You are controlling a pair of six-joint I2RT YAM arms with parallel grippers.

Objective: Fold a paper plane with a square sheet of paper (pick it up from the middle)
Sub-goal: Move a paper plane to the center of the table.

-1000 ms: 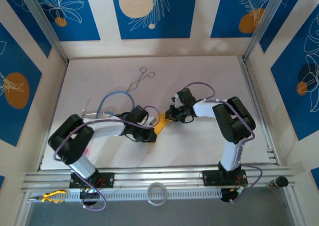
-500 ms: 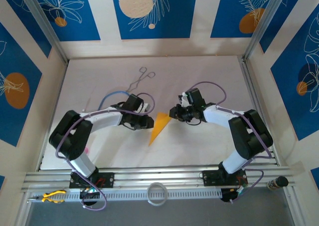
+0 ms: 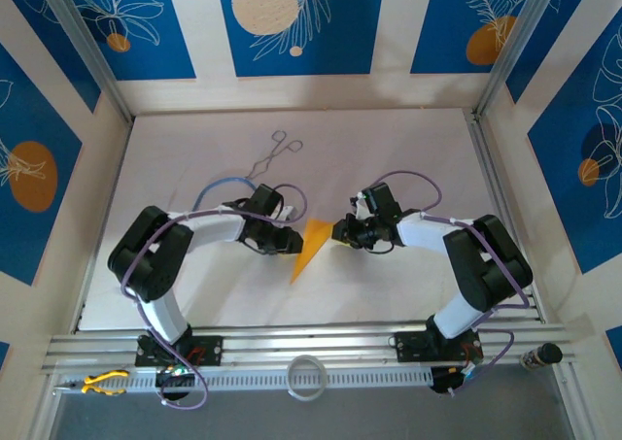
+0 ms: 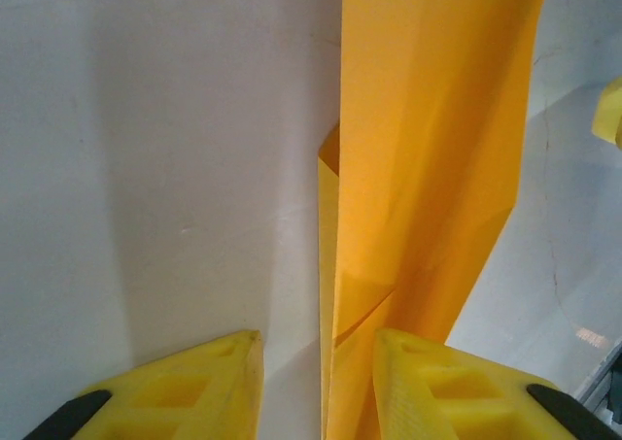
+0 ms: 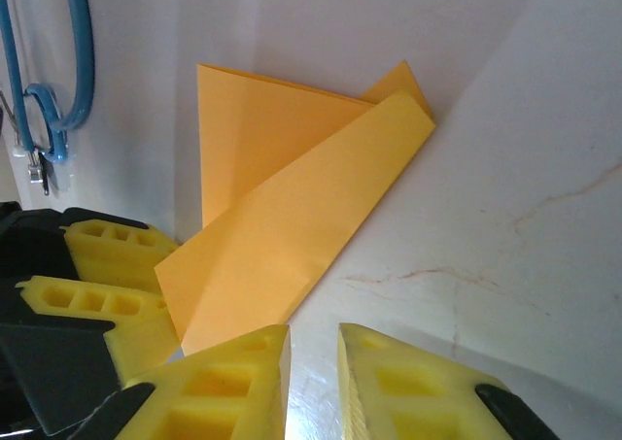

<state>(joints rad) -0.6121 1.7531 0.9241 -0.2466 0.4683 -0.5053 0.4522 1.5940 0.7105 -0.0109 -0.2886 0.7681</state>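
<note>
The square sheet of paper is folded into an orange-yellow paper plane [image 3: 310, 245], a long narrow triangle lying on the white table [image 3: 408, 158] between my two grippers. My left gripper [image 3: 290, 239] sits at its left edge. In the left wrist view the paper plane [image 4: 428, 139] has a raised fold edge running between my left gripper's [image 4: 317, 338] open jaws, with a gap on the left side. My right gripper [image 3: 340, 232] is by the plane's upper right corner. Its jaws [image 5: 314, 331] stand slightly open over bare table, just right of the paper plane [image 5: 292, 207].
Metal forceps [image 3: 275, 153] lie at the back of the table. A blue cable loop [image 3: 216, 189] curves behind the left arm and appears as a blue cable [image 5: 76, 51] in the right wrist view. A white ring [image 3: 307, 377] and yellow pliers [image 3: 102, 383] rest on the front rail.
Both grippers have opened and let go of the paper. They have drawn apart, and the plane now lies uncovered on the table between them.
</note>
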